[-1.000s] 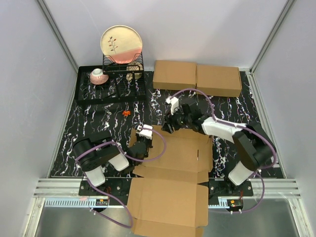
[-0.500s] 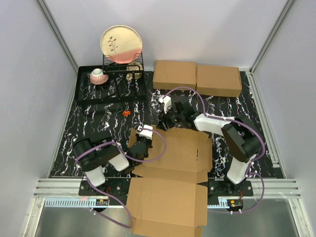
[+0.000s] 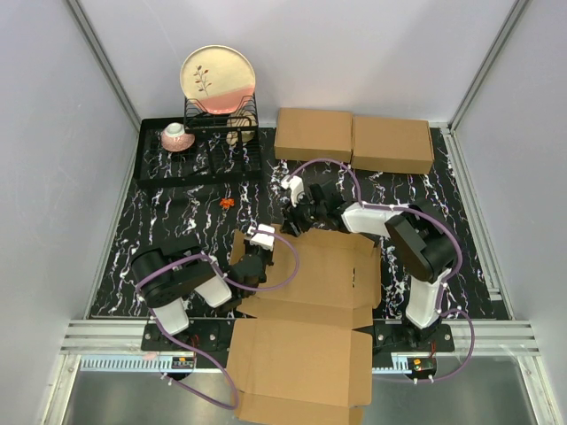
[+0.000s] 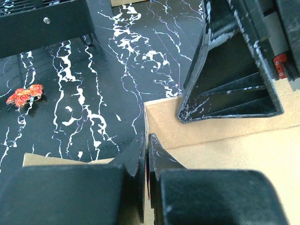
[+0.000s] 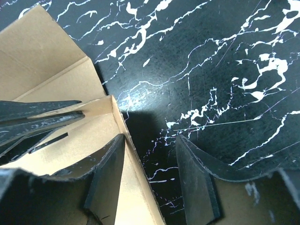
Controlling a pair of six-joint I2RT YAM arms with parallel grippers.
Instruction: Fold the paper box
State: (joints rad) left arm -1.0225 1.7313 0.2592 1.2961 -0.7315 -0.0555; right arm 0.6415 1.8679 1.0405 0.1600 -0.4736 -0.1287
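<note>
Corrugated brown paper box [image 3: 330, 270]: left gripper [image 4: 147, 146] pinches thin upright wall; right gripper [image 5: 150, 140] spread, wall edge between fingers.

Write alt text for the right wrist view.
The open right gripper straddles a raised wall of the paper box: one finger over brown cardboard inside, the other over the black, white-veined tabletop. Dark fingers of the left gripper show at the left edge.

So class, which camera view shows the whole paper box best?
Top external: the paper box lies mostly unfolded, nearly all in view. Left wrist shows only a corner by the left end effector; right wrist shows one wall edge between the fingers of the right end effector.
</note>
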